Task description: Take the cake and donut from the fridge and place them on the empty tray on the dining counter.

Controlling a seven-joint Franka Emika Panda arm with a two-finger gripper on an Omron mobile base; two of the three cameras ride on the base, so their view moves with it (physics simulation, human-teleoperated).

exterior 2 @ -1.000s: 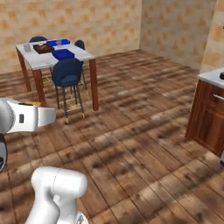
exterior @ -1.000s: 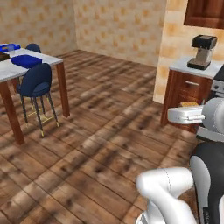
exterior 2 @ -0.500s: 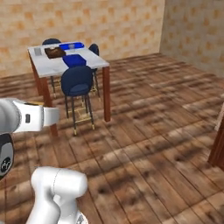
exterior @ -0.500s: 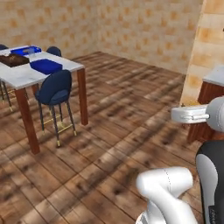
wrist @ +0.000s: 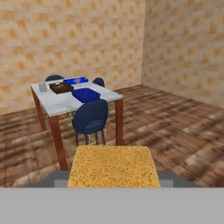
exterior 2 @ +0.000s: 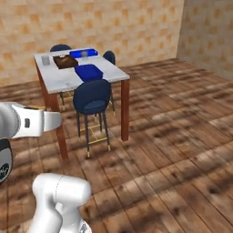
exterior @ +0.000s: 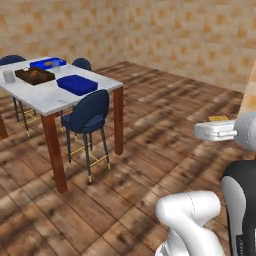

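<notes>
Cake (wrist: 113,167) sits between the gripper (exterior: 216,131) fingers, clamped at its sides; in hand view it covers the lower centre as a golden-tan slab. From left base view we see just a tan sliver atop the white hand, so grip depth can't be judged.

Dining counter (exterior 2: 68,79) stands ahead w/ the base well apart from it. Empty tray (exterior 2: 89,72), deep blue, lies on the near half of the top. Behind it: dark brown wooden tray (exterior 2: 65,61) and a second blue tray (exterior 2: 83,53) at the far end, plus a small grey cup (exterior 2: 45,59). Blue chair (exterior 2: 93,98) is tucked in at the near side, right below the target tray; another chair back shows behind the table.

We judge: transport leg, cake in hand, donut not yet delivered.

Risks from here:
- Chair back blocks the near approach; arm or base may clip it if we come in low.
- Cake looks soft; a jolt while driving could shift it in the fingers.
- Three trays close together; release over the wrong one = fail.
- Stopping too far out forces a long reach, poor drop accuracy on the low rim.
</notes>
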